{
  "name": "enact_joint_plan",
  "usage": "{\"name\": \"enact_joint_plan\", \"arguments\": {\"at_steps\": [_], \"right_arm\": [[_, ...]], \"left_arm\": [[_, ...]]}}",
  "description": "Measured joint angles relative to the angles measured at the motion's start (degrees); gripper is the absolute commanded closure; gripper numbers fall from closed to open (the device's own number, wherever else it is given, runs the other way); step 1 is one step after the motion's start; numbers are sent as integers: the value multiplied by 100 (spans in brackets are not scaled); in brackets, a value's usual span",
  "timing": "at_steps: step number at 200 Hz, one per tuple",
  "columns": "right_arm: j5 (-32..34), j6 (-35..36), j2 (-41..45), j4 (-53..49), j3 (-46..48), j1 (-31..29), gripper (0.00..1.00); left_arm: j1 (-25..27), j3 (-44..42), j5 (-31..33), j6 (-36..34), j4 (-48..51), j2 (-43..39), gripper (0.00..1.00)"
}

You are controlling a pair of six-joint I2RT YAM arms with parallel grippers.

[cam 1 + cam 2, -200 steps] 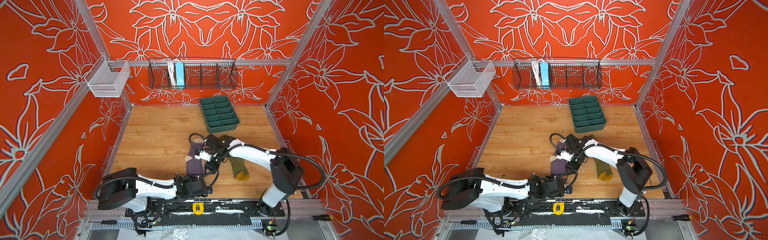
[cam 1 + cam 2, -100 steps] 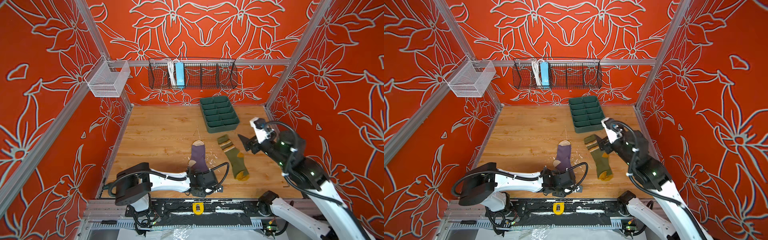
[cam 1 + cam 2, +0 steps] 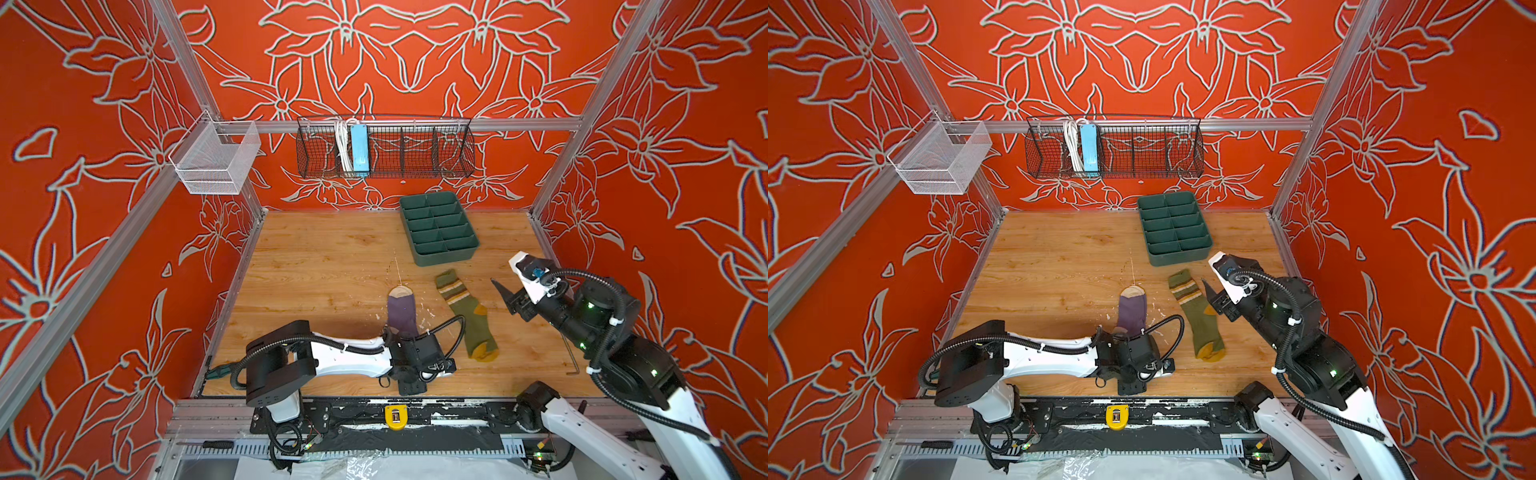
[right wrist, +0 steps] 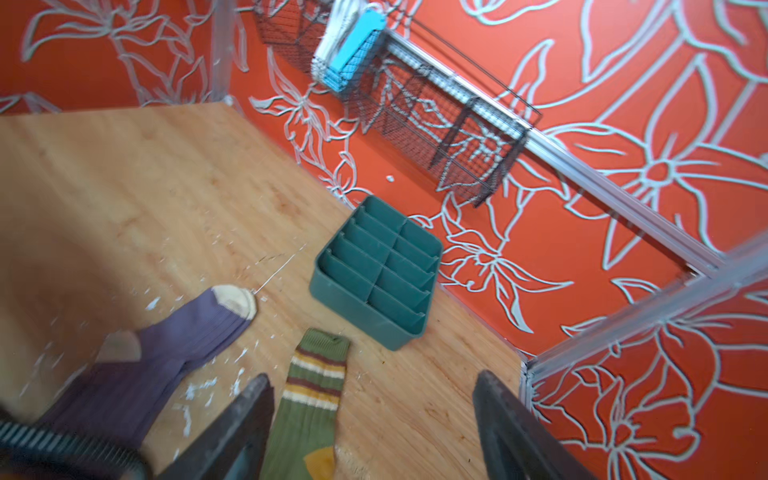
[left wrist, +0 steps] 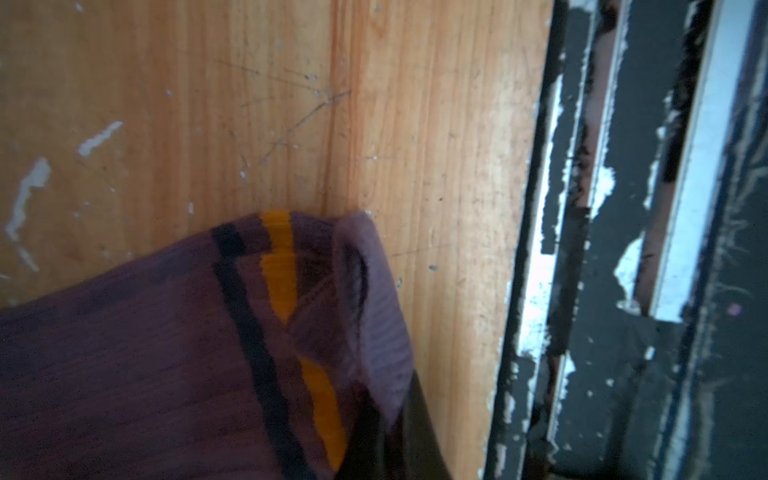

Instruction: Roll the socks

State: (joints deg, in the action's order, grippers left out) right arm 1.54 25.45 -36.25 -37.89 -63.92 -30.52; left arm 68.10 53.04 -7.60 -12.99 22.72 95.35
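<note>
There were 2 socks on the bench (image 3: 324, 266), 2 arms, 1 green tray (image 3: 440, 259) split into 10 compartments, 1 black wire basket (image 3: 415, 149) on the back wall holding 1 blue power strip (image 3: 359, 147), and 1 white mesh basket (image 3: 216, 160) at the back left corner. In both top views the purple sock (image 3: 401, 309) (image 3: 1133, 309) lay flat near the middle of the front half, its cream toe towards the back edge and its cuff end hidden under the left arm by the front edge. The olive sock (image 3: 467, 311) (image 3: 1198, 316) lay just beside it on the right, not touching, with its striped cuff towards the tray and its mustard toe towards the front edge. The tray sat near the back edge, right of the middle. The left claw (image 3: 411, 380) lay low at the front edge. Only the left wrist view showed what it did: it was closed on the lifted, folded cuff of the purple sock (image 5: 145, 353), where 1 navy and 1 yellow stripe showed, close to the front rail. The top views showed the right claw (image 3: 505, 297) (image 3: 1210, 295) raised above the bench near the right edge. Only the right wrist view showed the right claw (image 4: 374, 376) with its 2 fingers wide apart and nothing between them, and below it both socks and the tray (image 4: 357, 307).
</note>
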Motion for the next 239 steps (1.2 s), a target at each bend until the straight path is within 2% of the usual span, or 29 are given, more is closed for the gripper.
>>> {"name": "enact_joint_plan", "arguments": {"at_steps": [42,77,97,135,169,193,210,239], "right_arm": [[-319,925,293,-715,354,-42,29],[-564,1609,195,-1447,608,-516,31],[-560,1808,59,-1681,907,-981,31],[-168,1906,-223,-1781,1493,-2356,33],[439,1784,-501,-1381,2129,-3875,33],[863,1676,-1086,-754,2483,-4765,35],[1034,1626,-1641,-151,2662,-5034,39],[1263,1628,-2616,807,2894,-5125,44]], "left_arm": [[-608,-717,-1281,564,-669,-339,100],[-1104,-863,-2190,638,-975,-181,100],[-1366,-796,-2739,588,-1012,52,100],[-1694,-695,-3493,435,-1012,402,100],[-1823,-651,-3753,330,-999,542,100],[-1853,-649,-3786,247,-997,553,100],[-1862,-654,-3794,205,-994,555,100],[-1864,-654,-3797,103,-984,555,100]]}}
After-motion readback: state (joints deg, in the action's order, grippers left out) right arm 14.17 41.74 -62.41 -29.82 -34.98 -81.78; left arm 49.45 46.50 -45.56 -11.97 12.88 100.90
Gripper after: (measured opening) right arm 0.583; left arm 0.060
